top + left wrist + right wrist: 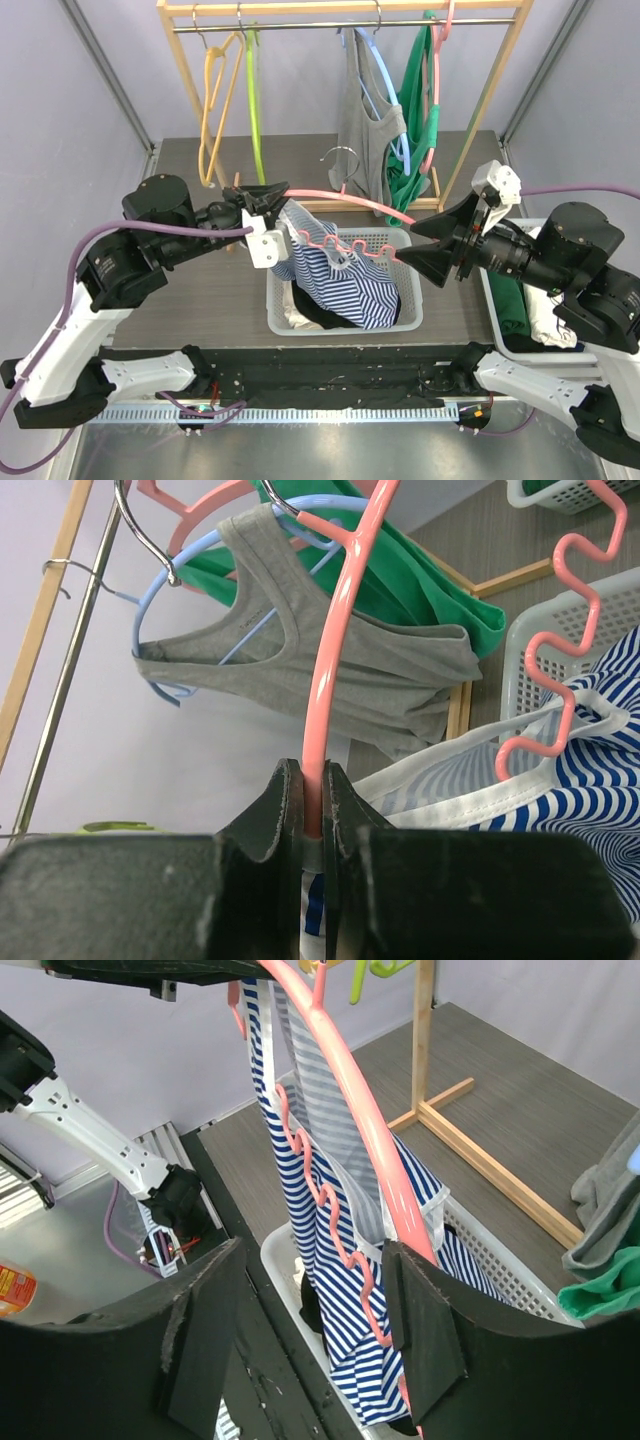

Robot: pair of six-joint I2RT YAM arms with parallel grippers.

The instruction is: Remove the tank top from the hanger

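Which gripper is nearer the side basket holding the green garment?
Right. The right gripper hangs just left of the side basket, jaws open at the pink hanger's end. The left gripper is near the back-left corner of the centre basket, shut on the hanger's far end.

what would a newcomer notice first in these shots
A pink hanger spans the air above the white basket mid-table, pinched at one end by the left gripper, with the right gripper open around the other end. A blue-and-white striped tank top hangs from it into the basket. Behind, a grey tank top hangs on the wooden rack.
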